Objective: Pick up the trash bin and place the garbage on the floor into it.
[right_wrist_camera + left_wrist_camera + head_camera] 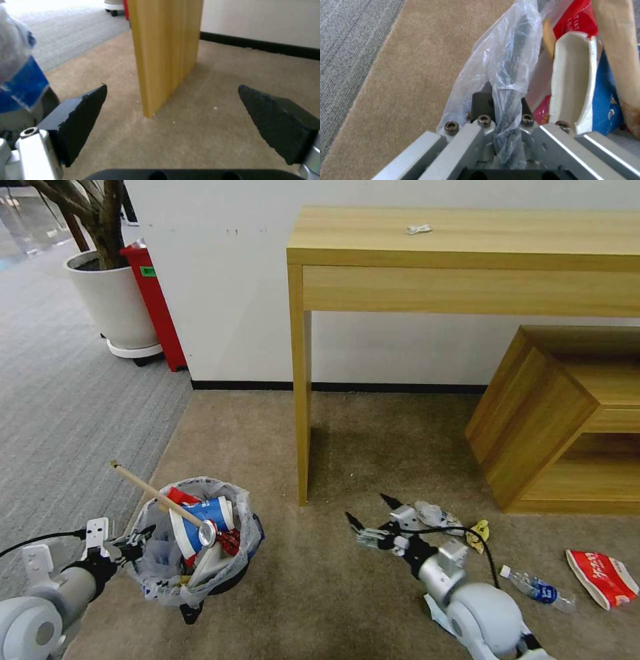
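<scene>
The trash bin [200, 563], black with a crinkled clear bag, is low on the left over the beige floor [320, 593]. My left gripper [137, 543] is shut on its rim, and the bag bunches between the fingers [483, 100]. In the bin are a blue-white cup [203, 517], a wooden stick [150, 490], red wrappers and a white slipper [573, 82]. My right gripper [370, 517] hangs open over the carpet, with nothing between its fingertips [83, 117]. Behind it on the floor lie clear crumpled plastic [433, 513], a yellow wrapper [477, 533], a clear bottle [537, 588] and a red-white carton [603, 577].
A wooden table [467, 253] stands against the wall, its leg [303, 447] between the two grippers. A low wooden shelf unit [560, 427] is on the right. Grey ribbed carpet [67, 400], a white planter [113, 303] and a tall red bin [157, 307] are at the far left.
</scene>
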`<state>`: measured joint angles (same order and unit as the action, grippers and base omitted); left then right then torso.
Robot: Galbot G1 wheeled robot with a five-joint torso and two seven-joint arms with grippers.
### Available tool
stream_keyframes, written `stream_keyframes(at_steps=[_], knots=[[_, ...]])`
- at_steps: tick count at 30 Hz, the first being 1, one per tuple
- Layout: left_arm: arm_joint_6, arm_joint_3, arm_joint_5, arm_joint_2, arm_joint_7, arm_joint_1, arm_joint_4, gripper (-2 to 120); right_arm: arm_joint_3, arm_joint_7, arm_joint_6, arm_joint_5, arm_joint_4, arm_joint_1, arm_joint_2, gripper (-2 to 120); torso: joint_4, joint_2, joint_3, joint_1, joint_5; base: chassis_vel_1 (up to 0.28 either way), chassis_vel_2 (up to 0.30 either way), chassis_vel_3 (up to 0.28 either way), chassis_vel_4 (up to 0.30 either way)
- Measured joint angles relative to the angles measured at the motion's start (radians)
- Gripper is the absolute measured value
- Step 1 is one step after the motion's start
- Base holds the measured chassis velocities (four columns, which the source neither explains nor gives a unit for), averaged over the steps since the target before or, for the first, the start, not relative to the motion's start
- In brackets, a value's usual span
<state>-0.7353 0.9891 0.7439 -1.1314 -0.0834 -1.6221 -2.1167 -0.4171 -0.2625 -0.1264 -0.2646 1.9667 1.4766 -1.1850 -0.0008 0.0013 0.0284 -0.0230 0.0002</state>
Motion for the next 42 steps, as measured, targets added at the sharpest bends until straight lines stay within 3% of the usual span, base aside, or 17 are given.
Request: stream_keyframes(at_steps=[8, 18, 21, 28, 33, 40, 42], knots=[[0.000, -0.004, -0.011, -0.007, 0.001, -0.011, -0.014, 0, -0.035, -0.012, 0.028, 0.003, -0.012, 0.026, 0.004, 100, 0.0000, 0.000, 0.000, 0.000, -0.0002, 0.028, -0.074, -0.039, 0.074], [0.000, -0.004, -0.020, -0.013, 0.003, -0.023, -0.040, 0, -0.045, -0.007, 0.048, -0.003, -0.078, 0.016, -0.007, 100, -0.0002, 0.000, 0.000, 0.000, 0.0006, 0.108, -0.274, -0.112, 0.292], [0.000, -0.005, -0.026, -0.016, 0.003, -0.026, -0.043, 0, -0.054, -0.010, 0.056, -0.010, -0.104, 0.006, -0.007, 100, -0.0001, 0.000, 0.000, 0.000, -0.0007, 0.039, -0.290, -0.050, 0.278], [0.000, -0.006, -0.030, -0.018, 0.001, -0.025, -0.053, 0, -0.049, -0.010, 0.066, -0.029, -0.144, -0.025, -0.012, 100, -0.0004, 0.000, 0.000, 0.000, 0.0000, -0.112, -0.186, 0.112, 0.176], [0.000, -0.003, -0.029, -0.023, 0.000, -0.035, -0.068, 0, -0.013, 0.013, 0.062, -0.028, -0.243, -0.074, -0.026, 100, -0.0005, 0.000, 0.000, 0.000, 0.0002, -0.129, -0.034, 0.124, 0.050], [0.000, 0.014, -0.034, -0.041, -0.003, -0.059, -0.086, 0, 0.122, 0.008, 0.013, -0.009, -0.568, -0.243, -0.046, 100, 0.0002, 0.000, 0.000, 0.000, -0.0002, 0.000, 0.000, 0.000, 0.000], [0.000, 0.014, -0.035, -0.044, -0.003, -0.062, -0.090, 0, 0.137, 0.015, 0.008, -0.003, -0.596, -0.262, -0.055, 100, 0.0003, 0.000, 0.000, 0.000, 0.0000, 0.000, 0.000, 0.000, 0.000]])
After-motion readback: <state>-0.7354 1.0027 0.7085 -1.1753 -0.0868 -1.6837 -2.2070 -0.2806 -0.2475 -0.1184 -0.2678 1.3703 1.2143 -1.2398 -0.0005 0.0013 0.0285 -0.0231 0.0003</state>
